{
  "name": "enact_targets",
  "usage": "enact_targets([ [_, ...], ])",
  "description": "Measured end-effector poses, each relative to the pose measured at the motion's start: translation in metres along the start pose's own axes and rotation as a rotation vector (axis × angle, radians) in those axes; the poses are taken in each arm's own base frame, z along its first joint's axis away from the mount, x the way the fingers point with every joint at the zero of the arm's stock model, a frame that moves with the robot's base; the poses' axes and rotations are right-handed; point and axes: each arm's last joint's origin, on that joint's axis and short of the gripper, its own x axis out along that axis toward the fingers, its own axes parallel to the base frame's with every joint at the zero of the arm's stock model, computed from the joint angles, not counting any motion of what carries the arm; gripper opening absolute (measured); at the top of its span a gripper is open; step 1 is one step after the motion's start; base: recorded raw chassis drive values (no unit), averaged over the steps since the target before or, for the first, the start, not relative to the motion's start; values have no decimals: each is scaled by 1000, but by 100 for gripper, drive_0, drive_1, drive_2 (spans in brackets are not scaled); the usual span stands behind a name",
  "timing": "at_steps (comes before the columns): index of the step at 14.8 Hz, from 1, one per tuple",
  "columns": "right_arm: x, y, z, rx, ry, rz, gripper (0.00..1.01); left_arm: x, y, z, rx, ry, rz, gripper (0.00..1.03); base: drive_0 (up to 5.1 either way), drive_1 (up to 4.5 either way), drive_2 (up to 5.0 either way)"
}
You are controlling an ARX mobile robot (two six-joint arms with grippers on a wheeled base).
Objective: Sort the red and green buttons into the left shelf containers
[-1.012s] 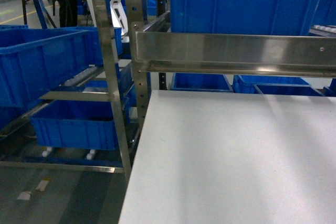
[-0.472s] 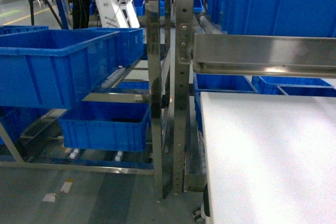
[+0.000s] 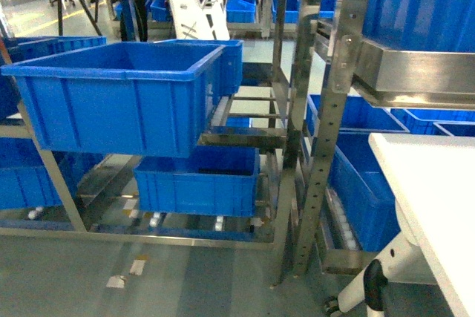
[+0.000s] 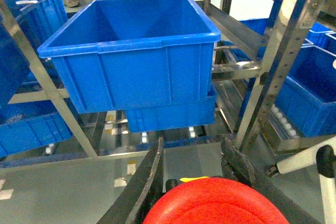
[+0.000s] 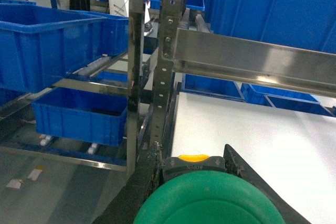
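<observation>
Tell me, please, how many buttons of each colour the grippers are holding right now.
Red button, held in the left gripper: 1
Green button, held in the right gripper: 1
Total: 2

At the bottom of each wrist view, our left gripper (image 4: pixel 191 182) and right gripper (image 5: pixel 191 169) show dark jaws closed on a cap.
</observation>
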Motion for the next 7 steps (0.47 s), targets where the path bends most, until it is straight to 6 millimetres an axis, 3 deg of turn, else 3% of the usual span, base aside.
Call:
enact_targets([
  [7,0,0,0,0,-2,0,28,0,0,0,0,-1,2,29,-499,242,242],
])
